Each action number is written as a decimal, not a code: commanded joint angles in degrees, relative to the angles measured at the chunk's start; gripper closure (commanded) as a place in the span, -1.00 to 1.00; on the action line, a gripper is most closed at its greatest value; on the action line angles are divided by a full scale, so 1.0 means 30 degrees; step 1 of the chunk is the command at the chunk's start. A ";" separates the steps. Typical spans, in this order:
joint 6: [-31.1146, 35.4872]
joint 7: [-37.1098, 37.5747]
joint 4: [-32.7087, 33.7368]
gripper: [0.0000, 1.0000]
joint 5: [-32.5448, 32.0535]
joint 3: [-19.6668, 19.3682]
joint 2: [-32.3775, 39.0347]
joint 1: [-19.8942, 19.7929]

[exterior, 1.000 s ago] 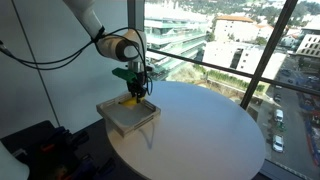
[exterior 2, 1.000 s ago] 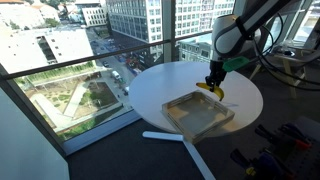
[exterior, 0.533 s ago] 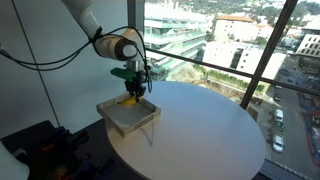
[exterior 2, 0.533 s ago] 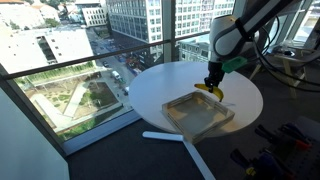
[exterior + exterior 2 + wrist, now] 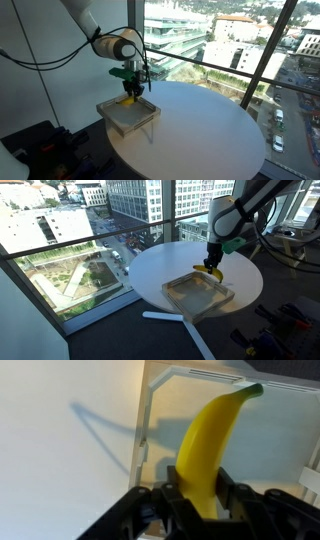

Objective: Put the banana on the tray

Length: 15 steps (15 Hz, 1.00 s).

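Gripper (image 5: 200, 492) clamped on banana (image 5: 212, 445) near the tray (image 5: 143, 430) rim; release early and you may bounce it out onto the table (image 5: 60, 460).

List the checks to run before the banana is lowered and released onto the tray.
1. Grip: pincer shut on banana: ok.
2. Banana inside the rim of the tray, wrist view: ok.
3. Tray floor around the banana bare: ok.
4. Gap between banana and tray floor: cannot tell.
5. Tray fully supported on the table: cannot tell.
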 commanded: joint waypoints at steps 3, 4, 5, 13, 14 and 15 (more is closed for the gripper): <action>-0.0725 -0.0941 -0.0064 0.68 0.0213 0.0340 -0.0340 -0.0200; -0.0758 -0.0984 -0.0071 0.68 0.0221 0.0354 -0.0327 -0.0211; -0.0761 -0.1011 -0.0081 0.68 0.0222 0.0359 -0.0304 -0.0219; -0.0401 -0.1112 -0.0078 0.68 0.0201 0.0364 0.0123 -0.0224; -0.0332 -0.1188 -0.0075 0.68 0.0249 0.0387 0.0185 -0.0244; -0.0287 -0.1238 -0.0051 0.68 0.0263 0.0401 0.0292 -0.0248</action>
